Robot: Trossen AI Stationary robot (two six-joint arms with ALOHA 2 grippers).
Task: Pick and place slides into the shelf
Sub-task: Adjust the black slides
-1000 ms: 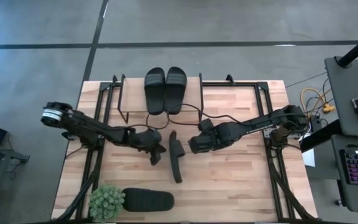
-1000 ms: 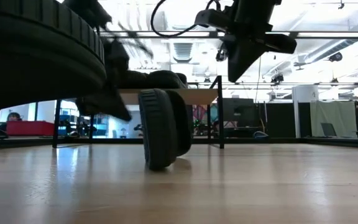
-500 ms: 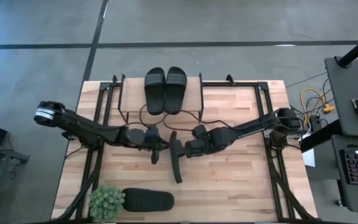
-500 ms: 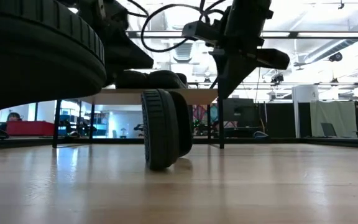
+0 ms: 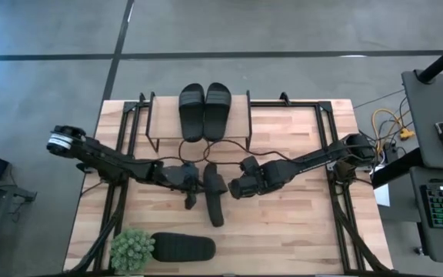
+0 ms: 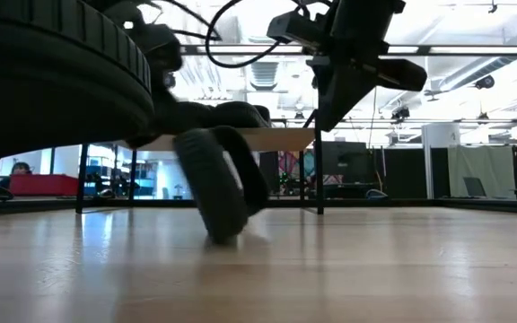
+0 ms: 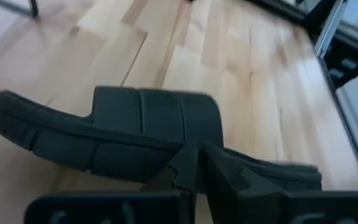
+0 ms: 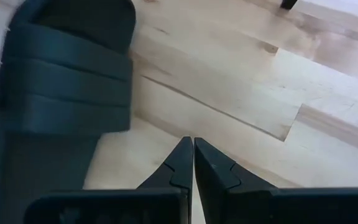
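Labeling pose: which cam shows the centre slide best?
Left wrist view: the centre slide fills it, strap and sole edge clear. High view shows it small, low view blurred and tilted, right wrist only its strap end.

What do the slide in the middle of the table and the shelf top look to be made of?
The middle slide looks like matte black rubber or foam: dull surface, moulded ribs on its strap, grooved sole edge. The shelf top looks like light wood, its board edge pale in the low view, on thin black legs, probably metal.
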